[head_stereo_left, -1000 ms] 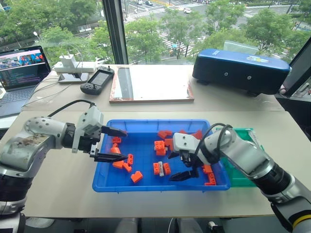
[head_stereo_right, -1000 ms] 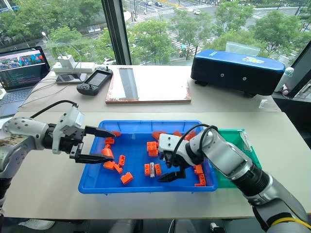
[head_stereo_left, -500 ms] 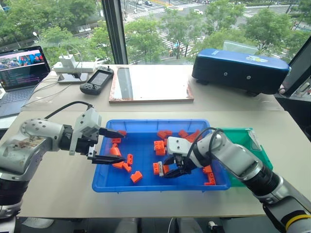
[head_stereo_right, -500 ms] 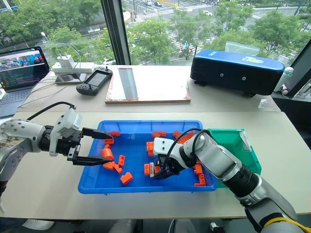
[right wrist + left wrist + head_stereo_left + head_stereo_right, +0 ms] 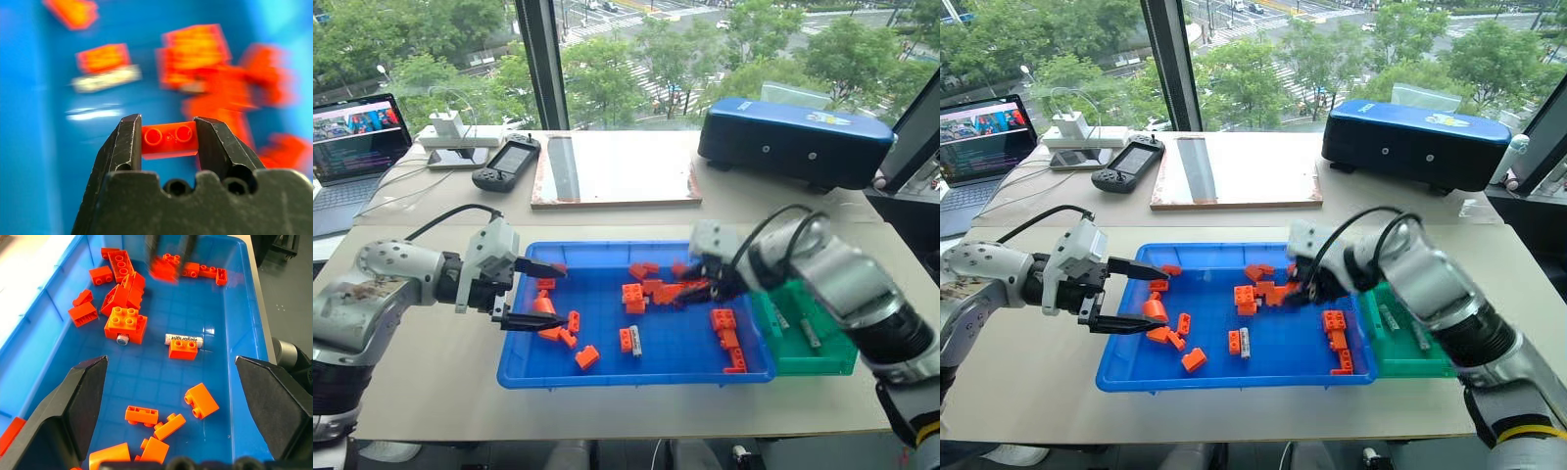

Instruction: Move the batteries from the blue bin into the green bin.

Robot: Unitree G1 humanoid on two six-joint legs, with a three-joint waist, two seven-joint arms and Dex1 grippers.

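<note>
Wide shallow bright-blue plastic bin (image 5: 607,370) sat mid-table with the small deep green plastic bin (image 5: 822,357) butted against its right wall, so a transfer only had to clear one shared rim. Green bin already had at least two slim grey cylinder batteries (image 5: 811,333) on its floor. Left gripper (image 5: 530,293) hovered over the blue bin's left end, jaws wide apart and empty, likely parked out of the way; it crowded the left wall but left the centre free. Right gripper (image 5: 168,139) was up over the blue bin's right half, near the green bin, jaws clamped on a small orange two-stud plastic brick (image 5: 169,140), not a battery, so my read is a mis-pick. One battery (image 5: 183,339) remained in the blue bin, lying flat near centre, touching an orange brick (image 5: 183,349) on one long side, open floor on the other. Possibly another cylinder end (image 5: 122,339) showed under a four-stud orange brick (image 5: 126,323); couldn't confirm
</note>
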